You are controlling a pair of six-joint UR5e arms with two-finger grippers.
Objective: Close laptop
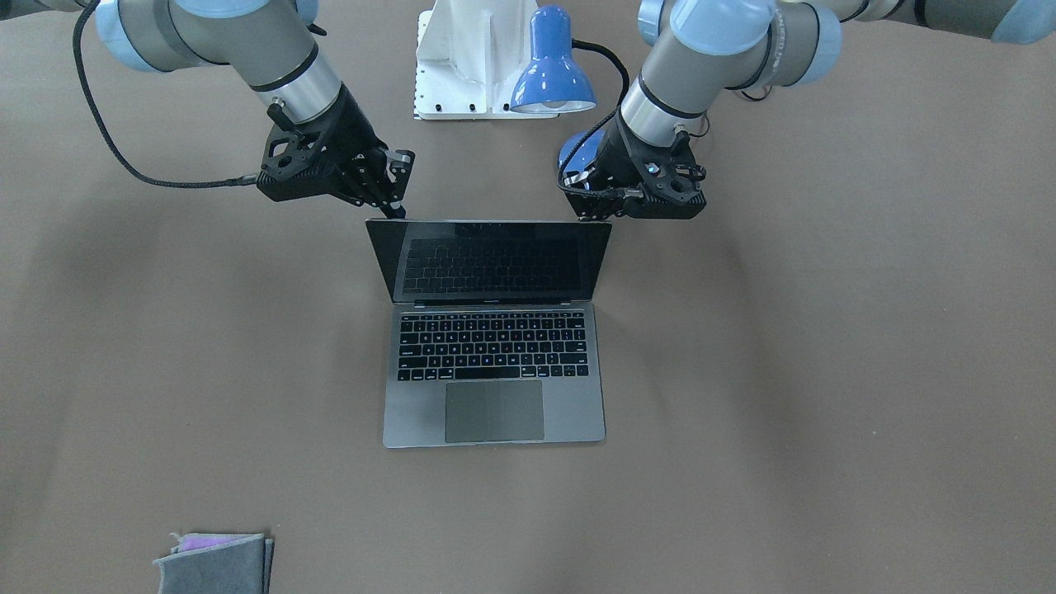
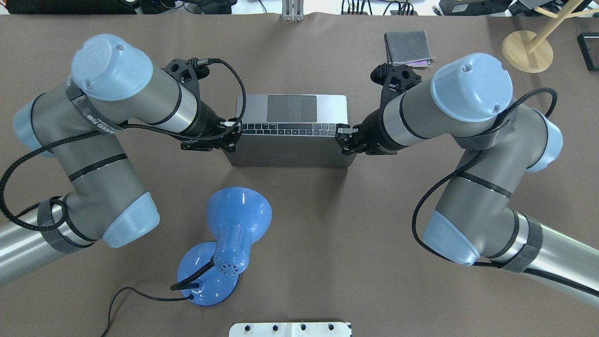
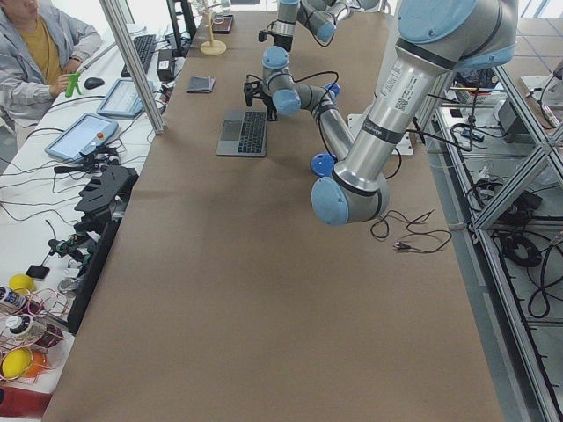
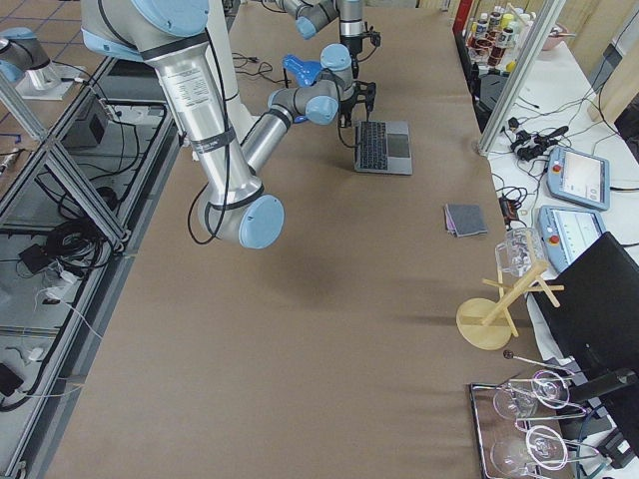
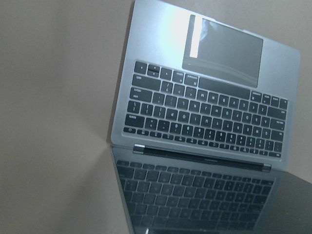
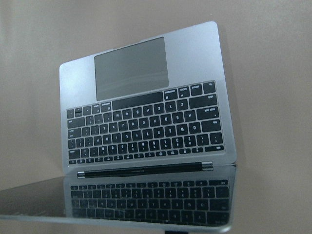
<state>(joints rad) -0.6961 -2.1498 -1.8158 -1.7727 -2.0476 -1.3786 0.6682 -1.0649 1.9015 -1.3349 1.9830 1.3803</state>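
The space-grey laptop [image 1: 493,412] lies open mid-table, its black screen [image 1: 491,260] tilted back toward the robot. In the overhead view I see the back of its lid [image 2: 290,154] with keyboard and trackpad beyond. My left gripper [image 2: 234,136] is at the lid's left edge, and my right gripper [image 2: 344,138] is at the lid's right edge. Both are shut and hold the lid. In the front view the right gripper [image 1: 398,186] reaches the lid's top corner. Both wrist views show the keyboard [image 5: 204,114] [image 6: 146,129] and no fingers.
A blue desk lamp [image 2: 236,220] with a black cable stands between the robot and the laptop, near the left arm. A grey felt pouch [image 2: 407,47] lies at the far right. A wooden stand [image 2: 526,49] is at the far right corner. A white robot base [image 1: 462,58] sits behind the lamp.
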